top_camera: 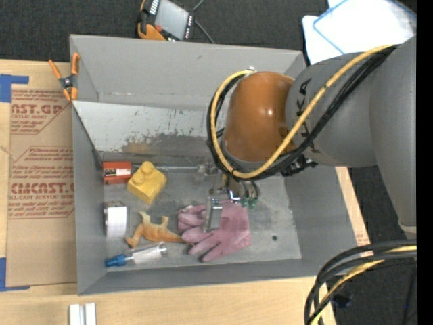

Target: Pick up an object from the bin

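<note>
My gripper (215,217) hangs below the orange wrist cover, its metal fingers reaching down onto a pink rubber glove (220,234) lying at the bin's front middle. The fingertips touch the glove's upper left part; I cannot make out the gap between them. Just left of the glove lies an orange toy animal (153,231) on its side. A clear syringe with a blue tip (137,255) rests along the front edge below that animal.
A yellow toy brick (147,181) sits at the left middle, a small red and black box (116,173) beside it against the left wall. A white tape roll (116,219) stands at the left. The arm covers the bin's right rear.
</note>
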You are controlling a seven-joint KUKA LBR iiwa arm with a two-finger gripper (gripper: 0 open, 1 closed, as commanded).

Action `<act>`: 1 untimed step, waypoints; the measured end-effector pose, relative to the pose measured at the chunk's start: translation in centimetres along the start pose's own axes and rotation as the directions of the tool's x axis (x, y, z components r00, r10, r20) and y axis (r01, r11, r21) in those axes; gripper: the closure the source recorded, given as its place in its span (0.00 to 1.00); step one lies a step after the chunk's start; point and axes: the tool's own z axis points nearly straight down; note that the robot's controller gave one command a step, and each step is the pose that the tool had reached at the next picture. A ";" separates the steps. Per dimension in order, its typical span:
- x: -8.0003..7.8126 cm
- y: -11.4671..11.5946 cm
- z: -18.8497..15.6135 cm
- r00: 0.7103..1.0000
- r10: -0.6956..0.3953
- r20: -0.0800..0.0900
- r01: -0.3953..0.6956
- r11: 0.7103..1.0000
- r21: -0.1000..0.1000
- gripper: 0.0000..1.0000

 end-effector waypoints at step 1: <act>0.0 0.0 0.0 1.000 0.000 0.000 0.000 1.000 0.000 0.00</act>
